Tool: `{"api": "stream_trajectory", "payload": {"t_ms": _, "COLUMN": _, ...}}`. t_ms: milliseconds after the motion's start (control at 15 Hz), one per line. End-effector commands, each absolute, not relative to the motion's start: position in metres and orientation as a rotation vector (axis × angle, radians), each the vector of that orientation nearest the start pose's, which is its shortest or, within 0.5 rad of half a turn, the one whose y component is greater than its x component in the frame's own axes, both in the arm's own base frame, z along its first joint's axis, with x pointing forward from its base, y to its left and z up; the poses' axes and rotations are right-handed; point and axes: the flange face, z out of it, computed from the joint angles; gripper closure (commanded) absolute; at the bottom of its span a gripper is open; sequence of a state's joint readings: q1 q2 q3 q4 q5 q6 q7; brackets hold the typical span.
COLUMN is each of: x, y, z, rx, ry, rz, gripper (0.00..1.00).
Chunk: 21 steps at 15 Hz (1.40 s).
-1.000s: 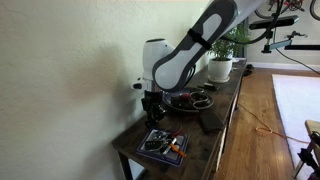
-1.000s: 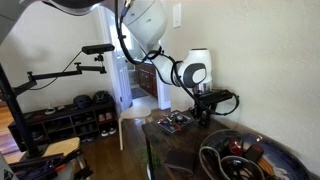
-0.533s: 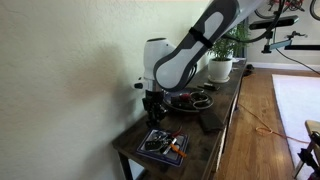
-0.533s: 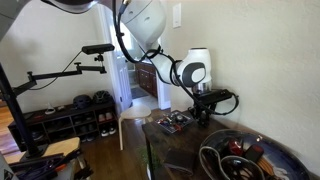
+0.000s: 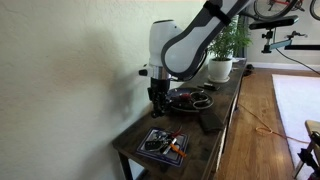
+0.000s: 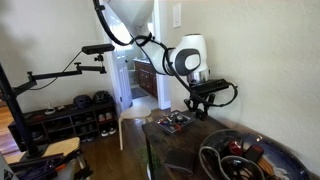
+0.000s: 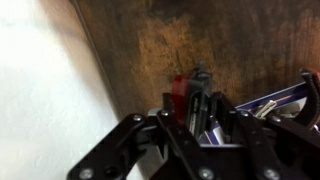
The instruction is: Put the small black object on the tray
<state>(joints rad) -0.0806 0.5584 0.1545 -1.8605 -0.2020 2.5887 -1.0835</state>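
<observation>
My gripper [image 5: 156,103] hangs over the dark wooden table, between the square patterned tray and the round dark tray [image 5: 196,106], and also shows in the other exterior view [image 6: 199,110]. In the wrist view the gripper [image 7: 200,100] has its jaws close together on a small black object [image 7: 201,95], with a red strip beside it, held above the bare wood. The object shows as a small dark lump in the exterior views. The round tray's rim [image 6: 205,158] fills the foreground, with dark items in it.
The square patterned tray [image 5: 163,146] with an orange item lies near the table's front end [image 6: 174,122] and at the right of the wrist view [image 7: 275,100]. A larger black lump [image 5: 205,122] sits by the table edge. A potted plant [image 5: 222,62] stands behind. The wall runs close alongside.
The arm has risen and shifted slightly toward the round tray. The gripper is higher above the table than before.
</observation>
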Motion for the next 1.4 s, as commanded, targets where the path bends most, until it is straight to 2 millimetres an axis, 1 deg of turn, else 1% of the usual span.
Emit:
{"api": "stream_trajectory", "payload": {"t_ms": 0, "x": 0.631, "y": 0.025, "z": 0.267, "rx": -2.768, "ry": -1.787, "rz": -0.203, "gripper": 0.8}}
{"api": "stream_trajectory", "payload": {"t_ms": 333, "x": 0.621, "y": -0.015, "z": 0.286, "rx": -3.003, "ry": -1.449, "rz": -0.189, "gripper": 0.8}}
{"api": "stream_trajectory", "payload": {"t_ms": 533, "x": 0.618, "y": -0.034, "z": 0.287, "rx": -3.114, "ry": -1.216, "rz": -0.162, "gripper": 0.8}}
{"api": "stream_trajectory", "payload": {"t_ms": 733, "x": 0.618, "y": -0.051, "z": 0.279, "rx": -3.199, "ry": -1.01, "rz": -0.11, "gripper": 0.8}}
{"api": "stream_trajectory", "payload": {"t_ms": 867, "x": 0.618, "y": -0.058, "z": 0.274, "rx": -3.234, "ry": -0.871, "rz": -0.082, "gripper": 0.8}}
{"api": "stream_trajectory", "payload": {"t_ms": 1000, "x": 0.616, "y": -0.061, "z": 0.266, "rx": -3.25, "ry": -0.737, "rz": -0.07, "gripper": 0.8}}
{"api": "stream_trajectory", "payload": {"t_ms": 1200, "x": 0.617, "y": -0.064, "z": 0.253, "rx": -3.29, "ry": -0.582, "rz": -0.055, "gripper": 0.8}}
{"api": "stream_trajectory", "payload": {"t_ms": 1333, "x": 0.617, "y": -0.067, "z": 0.239, "rx": -3.303, "ry": -0.484, "rz": -0.015, "gripper": 0.8}}
